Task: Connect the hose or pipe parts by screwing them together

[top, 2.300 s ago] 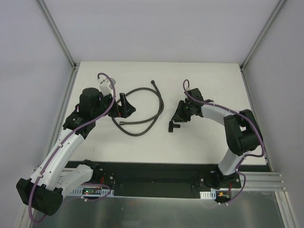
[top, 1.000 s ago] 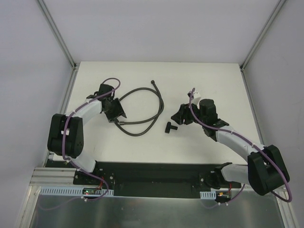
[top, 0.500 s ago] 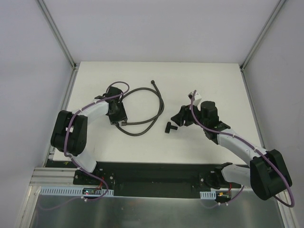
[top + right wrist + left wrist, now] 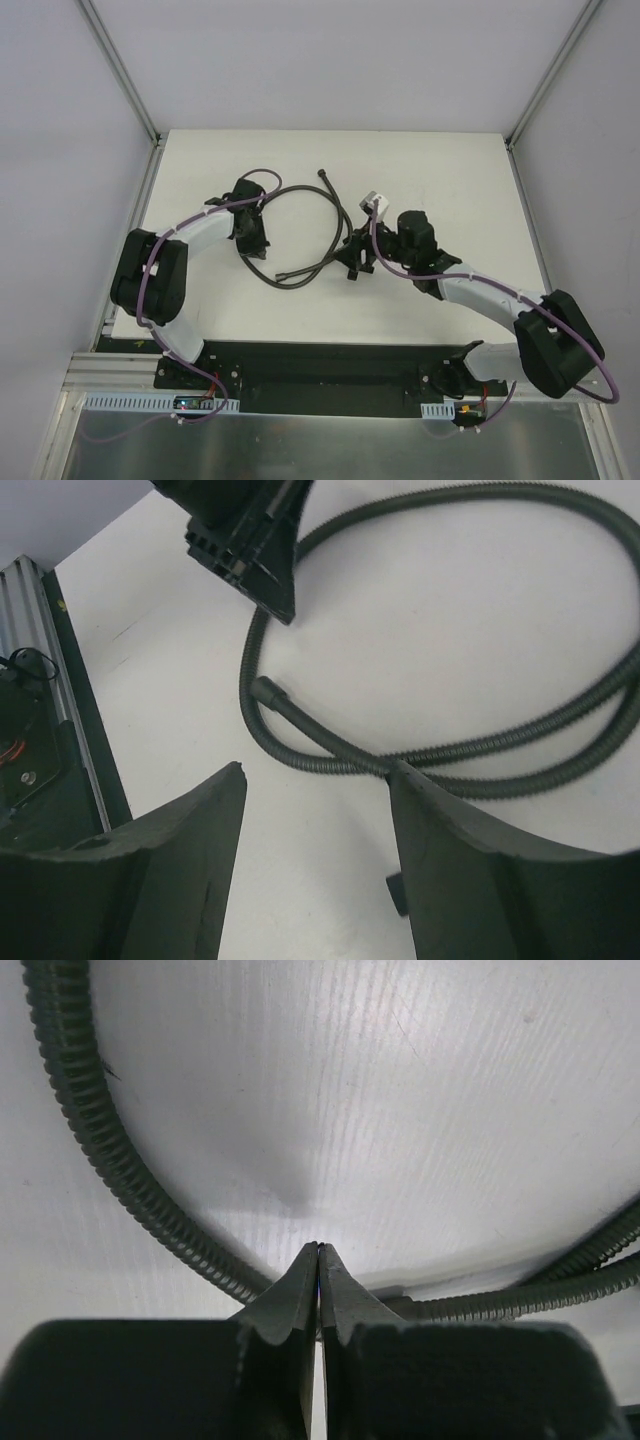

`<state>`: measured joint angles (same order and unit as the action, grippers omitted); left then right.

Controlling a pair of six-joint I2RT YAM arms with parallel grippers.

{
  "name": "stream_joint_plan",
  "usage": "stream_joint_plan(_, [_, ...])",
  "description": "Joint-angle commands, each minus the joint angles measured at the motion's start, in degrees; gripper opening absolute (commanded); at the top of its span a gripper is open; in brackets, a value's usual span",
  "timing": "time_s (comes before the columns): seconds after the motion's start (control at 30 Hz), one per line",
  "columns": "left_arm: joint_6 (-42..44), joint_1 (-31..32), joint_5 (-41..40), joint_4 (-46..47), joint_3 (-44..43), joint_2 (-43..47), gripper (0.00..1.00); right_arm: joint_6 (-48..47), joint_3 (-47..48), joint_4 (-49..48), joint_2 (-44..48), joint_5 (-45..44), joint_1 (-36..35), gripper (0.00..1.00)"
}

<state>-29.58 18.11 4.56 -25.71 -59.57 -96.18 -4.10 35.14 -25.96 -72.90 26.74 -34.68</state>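
On the white table [image 4: 450, 170] a dark grey ribbed hose [image 4: 105, 1145] is laid in loose loops, and what appears to be a small black fitting [image 4: 350, 272] is set near it, partly hidden.

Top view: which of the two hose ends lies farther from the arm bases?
The upper hose end, at the top of the curve; the lower hose end sits well below it in the picture.
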Motion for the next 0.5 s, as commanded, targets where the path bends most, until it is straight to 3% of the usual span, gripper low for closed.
stream_joint_plan(0.0, [2.95,0.88,1.33,-1.35,-0.63,4.68,0.00,-7.50,6.78,-9.98,-5.66,4.19,-2.85,0.63])
stream_joint_plan(0.17, [1.02,-0.26,-3.59,-4.25,-0.20,11.62,0.00,-15.66,12.14,-11.40,-15.68,11.99,-4.08,0.64])
stream_joint_plan(0.23, [0.84,-3.93,-1.67,-5.13,0.42,15.91,0.22,-20.59,14.86,-10.35,-17.26,12.20,-4.96,0.63])
stream_joint_plan(0.33, [1.02,-8.86,3.69,-5.22,2.09,21.62,0.62,-29.60,21.62,2.51,-19.99,12.81,-6.63,0.63])
stream_joint_plan(0.4, [0.93,-12.04,4.76,-5.48,3.31,24.36,0.76,-34.55,26.10,9.66,-21.57,12.90,-8.47,0.64])
stream_joint_plan(0.43, [0.93,-12.39,4.06,-5.83,3.76,27.07,0.95,-37.71,29.87,15.35,-24.01,12.55,-9.26,0.64])
stream_joint_plan(0.47, [0.58,-12.83,3.45,-5.93,4.20,28.32,0.99,-38.96,31.47,17.93,-25.43,11.50,-10.84,0.63])
